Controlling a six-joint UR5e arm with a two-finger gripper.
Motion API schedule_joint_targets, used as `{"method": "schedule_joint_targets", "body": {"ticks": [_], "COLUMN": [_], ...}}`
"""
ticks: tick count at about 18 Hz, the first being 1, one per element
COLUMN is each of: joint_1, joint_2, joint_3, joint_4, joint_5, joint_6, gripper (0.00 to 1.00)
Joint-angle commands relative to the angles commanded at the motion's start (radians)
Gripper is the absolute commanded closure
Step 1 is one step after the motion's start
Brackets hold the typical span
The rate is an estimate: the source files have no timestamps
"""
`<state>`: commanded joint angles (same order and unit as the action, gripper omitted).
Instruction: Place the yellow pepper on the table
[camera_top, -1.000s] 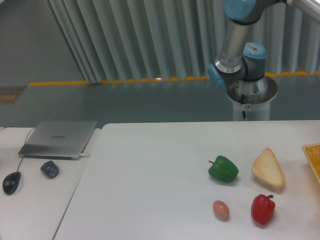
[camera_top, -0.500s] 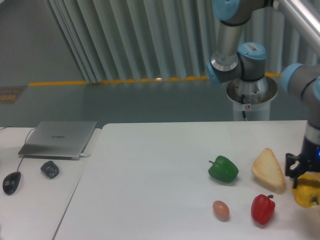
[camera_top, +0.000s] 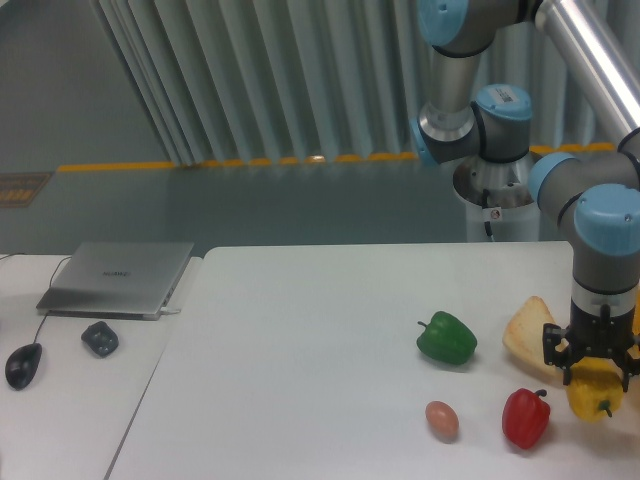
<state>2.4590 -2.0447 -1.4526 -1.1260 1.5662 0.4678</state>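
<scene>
The yellow pepper (camera_top: 594, 397) is glossy and lumpy and sits between the fingers of my gripper (camera_top: 594, 374) at the right side of the white table (camera_top: 300, 350). The gripper is shut on it from above. The pepper is held clear of the tabletop. It is just right of the red pepper (camera_top: 526, 418) and in front of the bread slice (camera_top: 526, 336), which the gripper partly hides.
A green pepper (camera_top: 447, 338) and a small brown egg-like object (camera_top: 441, 420) lie left of the gripper. The adjoining desk at left holds a laptop (camera_top: 118, 277), a mouse (camera_top: 23, 364) and a small dark object (camera_top: 100, 338). The robot base (camera_top: 502, 190) stands behind the table.
The arm has swung in from the right edge, carrying the yellow pepper leftward to beside the red pepper. One second ago the gripper and pepper were out of view.
</scene>
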Motion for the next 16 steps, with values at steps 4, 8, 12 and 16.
{"method": "schedule_joint_targets", "body": {"ticks": [4,8,12,16], "joint_1": [0.000,0.000,0.000,-0.008], "joint_2": [-0.002,0.000,-0.002,-0.002], "joint_3": [0.000,-0.006,-0.009,-0.008], "joint_4": [0.005,0.005,0.008,0.012], "joint_5": [0.000,0.006,0.012,0.020], "joint_6": [-0.002,0.003,0.005,0.006], "gripper": [0.47,0.25,0.01,0.00]}}
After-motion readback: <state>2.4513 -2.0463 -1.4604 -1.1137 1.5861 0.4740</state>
